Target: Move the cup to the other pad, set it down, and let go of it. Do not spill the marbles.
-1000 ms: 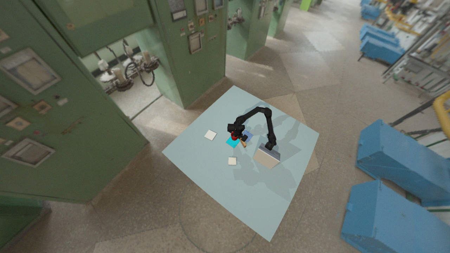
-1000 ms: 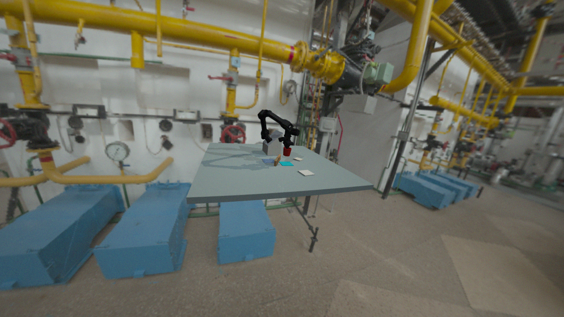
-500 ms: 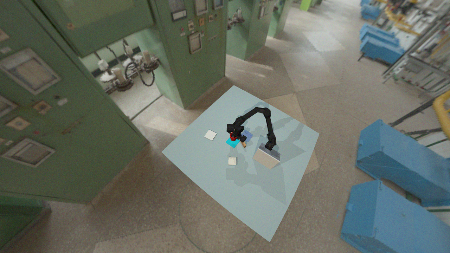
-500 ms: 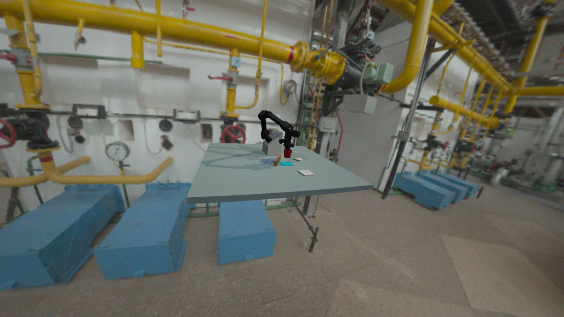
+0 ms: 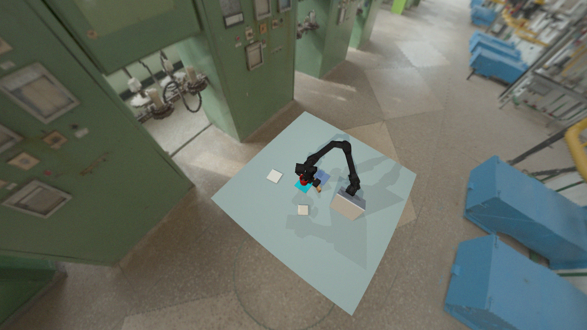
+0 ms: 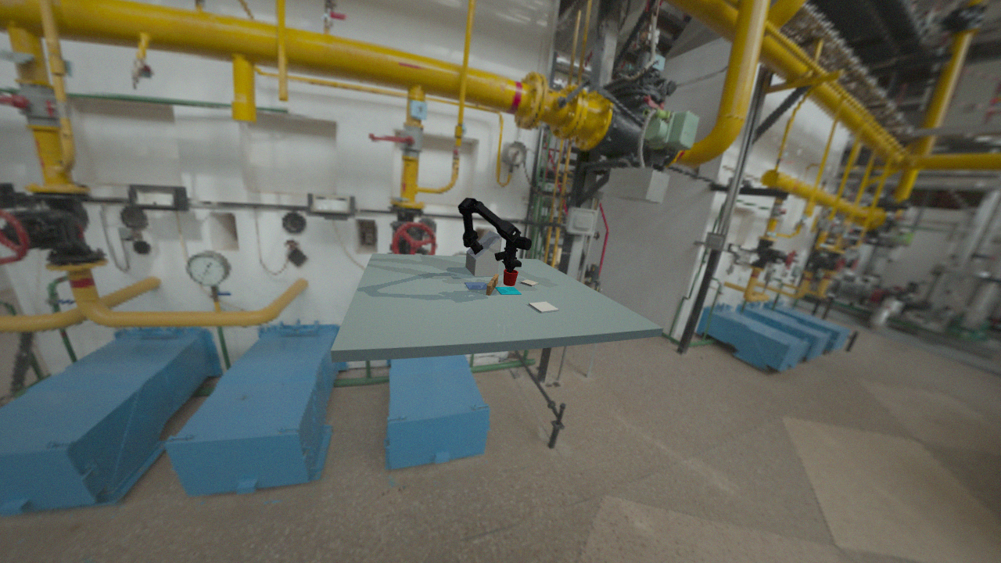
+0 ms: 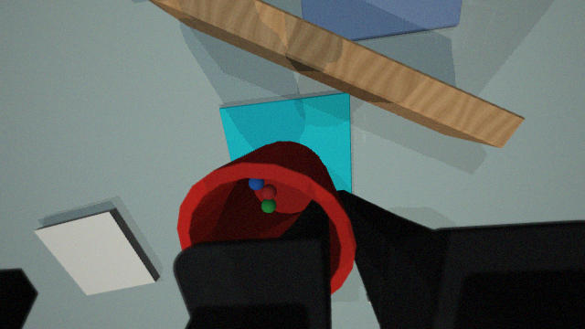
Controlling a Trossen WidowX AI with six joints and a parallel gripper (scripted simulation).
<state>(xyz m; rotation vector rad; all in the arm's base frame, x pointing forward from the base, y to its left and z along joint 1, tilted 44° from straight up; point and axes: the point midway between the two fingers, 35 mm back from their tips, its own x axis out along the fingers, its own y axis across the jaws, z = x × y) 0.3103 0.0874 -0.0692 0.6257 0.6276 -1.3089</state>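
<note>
The red cup (image 5: 303,182) (image 6: 510,279) (image 7: 262,170) is in my gripper (image 6: 511,270) (image 7: 331,198), which is shut on its wall, one finger inside and one outside. The cup is off the table, over or close beside the cyan pad (image 5: 304,189) (image 6: 509,290) (image 7: 283,121); its exact height is hard to tell. Inside lie a blue marble (image 7: 256,184), a red marble (image 7: 269,191) and a green marble (image 7: 269,206). The blue pad (image 5: 323,176) (image 6: 474,285) (image 7: 388,15) lies beyond the wooden bar and bears nothing that I can see.
The wooden bar (image 5: 318,188) (image 6: 492,285) (image 7: 411,87) stands between the two pads. One white tile (image 5: 274,176) (image 7: 96,256) and another white tile (image 5: 302,209) (image 6: 543,306) lie on the table. A grey box (image 5: 347,207) (image 6: 481,263) stands at the arm's base.
</note>
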